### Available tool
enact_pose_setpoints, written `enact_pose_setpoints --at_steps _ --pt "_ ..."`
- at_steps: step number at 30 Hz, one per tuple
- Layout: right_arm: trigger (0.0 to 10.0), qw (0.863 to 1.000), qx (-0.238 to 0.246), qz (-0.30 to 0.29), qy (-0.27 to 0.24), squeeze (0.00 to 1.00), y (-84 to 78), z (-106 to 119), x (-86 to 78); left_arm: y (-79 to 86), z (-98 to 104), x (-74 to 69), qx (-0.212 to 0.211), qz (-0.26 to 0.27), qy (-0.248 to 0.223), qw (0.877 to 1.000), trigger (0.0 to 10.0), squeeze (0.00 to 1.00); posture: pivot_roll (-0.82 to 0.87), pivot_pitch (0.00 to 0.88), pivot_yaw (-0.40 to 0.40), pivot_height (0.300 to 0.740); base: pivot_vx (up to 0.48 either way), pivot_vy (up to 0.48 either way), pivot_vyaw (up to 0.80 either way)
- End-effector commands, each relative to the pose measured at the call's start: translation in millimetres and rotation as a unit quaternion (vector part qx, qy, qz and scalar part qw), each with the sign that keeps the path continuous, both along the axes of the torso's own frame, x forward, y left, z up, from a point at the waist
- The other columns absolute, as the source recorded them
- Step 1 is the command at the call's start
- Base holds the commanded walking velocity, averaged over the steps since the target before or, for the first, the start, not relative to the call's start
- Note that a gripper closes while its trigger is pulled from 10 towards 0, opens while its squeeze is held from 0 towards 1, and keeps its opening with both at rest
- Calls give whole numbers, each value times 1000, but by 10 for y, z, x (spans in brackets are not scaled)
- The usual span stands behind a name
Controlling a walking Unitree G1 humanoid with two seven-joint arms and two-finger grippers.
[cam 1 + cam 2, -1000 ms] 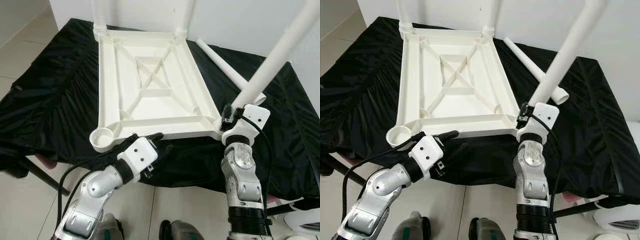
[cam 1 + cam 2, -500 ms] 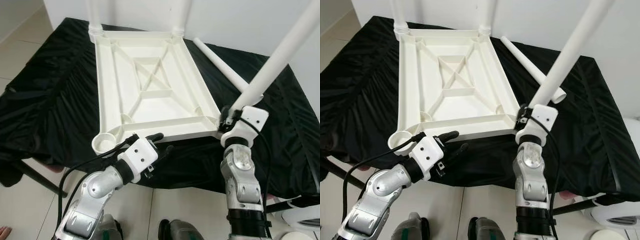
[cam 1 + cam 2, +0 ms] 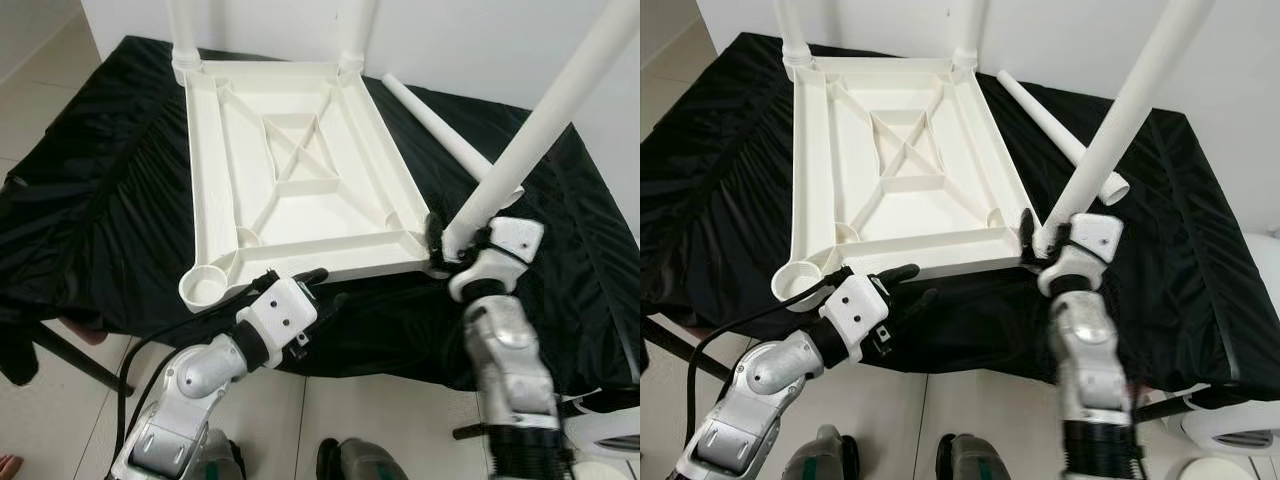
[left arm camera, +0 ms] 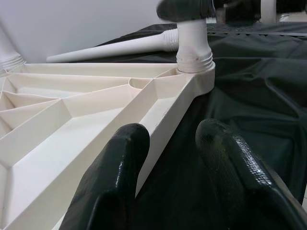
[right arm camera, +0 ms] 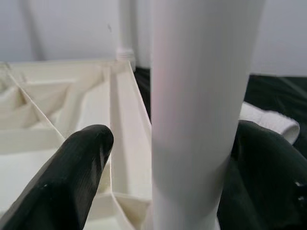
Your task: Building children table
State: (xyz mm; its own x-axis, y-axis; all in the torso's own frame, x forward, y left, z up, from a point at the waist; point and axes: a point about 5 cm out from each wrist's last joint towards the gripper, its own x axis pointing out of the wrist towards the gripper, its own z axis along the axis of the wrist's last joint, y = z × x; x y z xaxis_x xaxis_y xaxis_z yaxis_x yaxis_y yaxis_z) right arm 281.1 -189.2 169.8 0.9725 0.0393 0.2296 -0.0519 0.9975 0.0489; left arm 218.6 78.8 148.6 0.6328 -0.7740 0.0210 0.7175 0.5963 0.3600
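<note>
Black cloth drapes the table, bearing an upturned white children's tabletop. At 7 o'clock the left gripper hovers open beside its near rim. At 4 o'clock the right gripper straddles a white leg in the corner socket; grip uncertain. A loose leg lies behind.

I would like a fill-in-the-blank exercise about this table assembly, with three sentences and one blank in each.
1. The white tabletop lies upside down on a ____ cloth.
2. The right pincer is around a white ____ standing at the tabletop's near right corner.
3. The empty socket is at the near ____ corner, beside the left pincer.

Missing words: black; leg; left
</note>
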Motion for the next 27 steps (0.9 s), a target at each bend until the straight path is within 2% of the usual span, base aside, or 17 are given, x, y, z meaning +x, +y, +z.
enact_pose_setpoints --at_steps 1,2,3,6,9,12,15,16,17,20,27 --pt "10000 1000 -1 20 1 0 -33 -15 3 -12 -21 1 -4 11 1 1000 10000 0 35 69 -94 740 0 0 0" --pt "10000 999 -10 38 -3 0 -66 4 11 -12 -21 1 -3 10 1 1000 10000 0 35 69 -94 740 0 0 0" --pt "10000 994 -31 107 1 0 -131 24 28 -9 -18 8 -3 9 0 1000 10000 0 33 73 -89 740 0 0 0" --pt "10000 991 -37 130 3 0 -150 27 29 -8 -17 11 -2 9 0 1000 10000 0 33 73 -89 740 0 0 0" --pt "10000 970 -72 229 31 0 -245 19 31 -2 -12 20 -2 8 -1 1000 10000 0 36 74 -86 740 0 0 0" --pt "10000 965 -82 245 38 0 -285 20 38 0 -10 24 -1 9 -1 1000 10000 0 36 74 -86 740 0 0 0" --pt "10000 951 -98 286 65 0 -438 16 64 8 -2 36 -2 13 -3 1000 10000 0 43 75 -87 740 0 0 0" --pt "10000 951 -98 286 65 0 -438 16 64 8 -2 36 -2 13 -3 1000 10000 0 43 75 -87 740 0 0 0" --pt "10000 947 -108 295 72 0 -520 29 89 10 0 37 -3 14 -3 1000 10000 0 43 75 -84 740 0 0 0" --pt "10000 944 -126 294 76 0 -626 66 148 16 4 43 -3 15 -3 1000 10000 0 44 75 -81 740 0 0 0" --pt "10000 943 -131 296 75 0 -680 94 204 18 12 51 -3 16 -4 1000 10000 0 47 75 -81 740 0 0 0"
